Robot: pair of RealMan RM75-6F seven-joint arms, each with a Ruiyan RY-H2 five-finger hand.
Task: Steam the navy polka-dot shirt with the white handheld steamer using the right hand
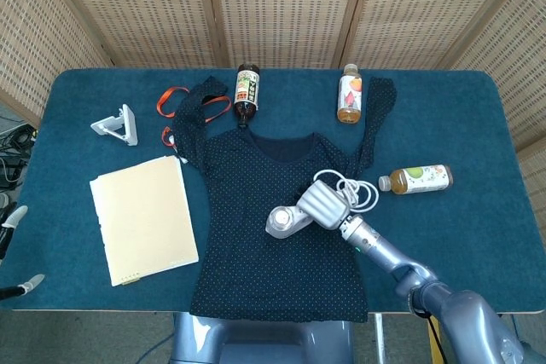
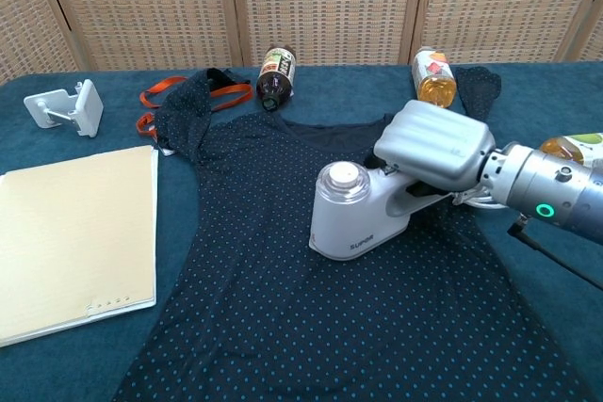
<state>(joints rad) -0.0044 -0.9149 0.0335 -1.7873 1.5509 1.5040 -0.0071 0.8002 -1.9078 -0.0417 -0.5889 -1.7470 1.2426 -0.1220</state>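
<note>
The navy polka-dot shirt [image 1: 256,202] [image 2: 254,233] lies flat on the blue table, collar toward the far side, both sleeves spread upward. My right hand [image 1: 322,204] [image 2: 435,146] grips the handle of the white handheld steamer [image 1: 283,221] [image 2: 350,214], whose head rests on the middle of the shirt's front. Its white cord [image 1: 358,191] coils behind the hand on the shirt's right shoulder. Only the fingertips of my left hand [image 1: 19,249] show at the left edge of the head view, apart and holding nothing.
A cream folder [image 1: 142,216] [image 2: 71,237] lies left of the shirt. A dark bottle [image 1: 246,89], an orange-drink bottle [image 1: 349,94] and a green-label bottle [image 1: 418,179] lie around the shirt's top and right. A white stand [image 1: 117,125] and an orange strap [image 1: 175,101] sit far left.
</note>
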